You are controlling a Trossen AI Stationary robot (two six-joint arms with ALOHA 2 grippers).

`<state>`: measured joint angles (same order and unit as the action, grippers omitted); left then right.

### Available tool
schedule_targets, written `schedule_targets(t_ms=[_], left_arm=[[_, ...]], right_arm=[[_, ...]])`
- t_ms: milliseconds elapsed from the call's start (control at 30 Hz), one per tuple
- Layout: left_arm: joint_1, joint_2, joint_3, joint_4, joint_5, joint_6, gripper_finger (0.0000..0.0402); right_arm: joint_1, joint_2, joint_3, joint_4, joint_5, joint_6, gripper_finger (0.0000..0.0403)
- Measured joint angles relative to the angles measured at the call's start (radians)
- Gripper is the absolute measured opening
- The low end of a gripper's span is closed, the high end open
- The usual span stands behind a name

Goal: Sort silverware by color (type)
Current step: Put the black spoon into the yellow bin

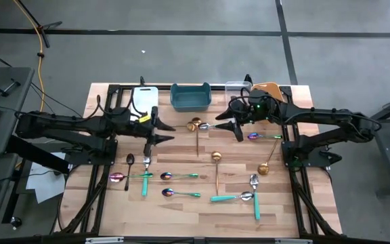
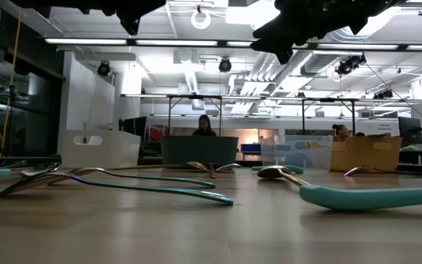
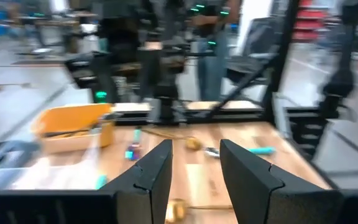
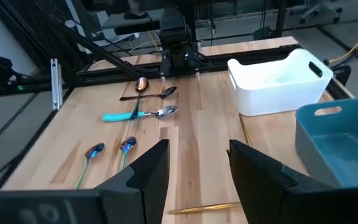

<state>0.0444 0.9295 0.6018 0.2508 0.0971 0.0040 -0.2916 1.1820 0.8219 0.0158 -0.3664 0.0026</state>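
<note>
Jaws of both grippers stand open above the silverware (image 1: pixel 217 157).

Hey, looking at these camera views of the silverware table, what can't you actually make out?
- Orange bin: high view, the right gripper and its arm cover most of it, so its contents are hidden.
- Clear bin: the same arm overlaps it.
- Left wrist view: motion blur; the spoons beyond the left gripper cannot be told apart.
- Low view: both grippers cut off at the top edge.

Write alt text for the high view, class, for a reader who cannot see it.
Two dark robot arms hover over a wooden table strewn with small spoons, the left gripper and right gripper both open and empty. Four bins line the far edge.
</note>
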Motion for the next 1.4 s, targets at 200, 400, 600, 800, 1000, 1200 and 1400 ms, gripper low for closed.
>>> schedule_targets(t_ms=[200, 400, 600, 800, 1000, 1200, 1400], left_arm=[[0.001, 0.000, 0.000, 0.000, -0.131, 0.032, 0.0129], [0.001, 0.000, 0.000, -0.004, -0.140, 0.053, 0.0129], [-0.001, 0.000, 0.000, -0.058, -0.081, 0.017, 0.0129], [-0.020, -0.001, 0.000, -0.158, -0.076, -0.013, 0.0129], [-0.069, -0.007, 0.049, -0.512, -0.251, -0.256, 0.0129], [-0.152, 0.018, 0.066, -0.883, -0.425, -0.642, 0.0129], [-0.223, 0.102, 0.066, -1.182, -0.317, -1.039, 0.0129]], right_arm=[[0.000, 0.000, 0.000, 0.000, 0.000, -0.011, 0.0160], [0.000, 0.000, 0.000, 0.000, 0.001, -0.029, 0.0160], [0.000, 0.000, 0.000, 0.000, 0.002, -0.027, 0.0160], [0.000, 0.000, 0.000, 0.000, 0.029, -0.021, 0.0160], [0.000, 0.000, 0.000, -0.001, 0.077, 0.001, 0.0160], [0.000, 0.000, 0.000, -0.025, 0.077, 0.000, 0.0160], [0.000, 0.000, 0.001, -0.060, 0.077, -0.002, 0.0160]])
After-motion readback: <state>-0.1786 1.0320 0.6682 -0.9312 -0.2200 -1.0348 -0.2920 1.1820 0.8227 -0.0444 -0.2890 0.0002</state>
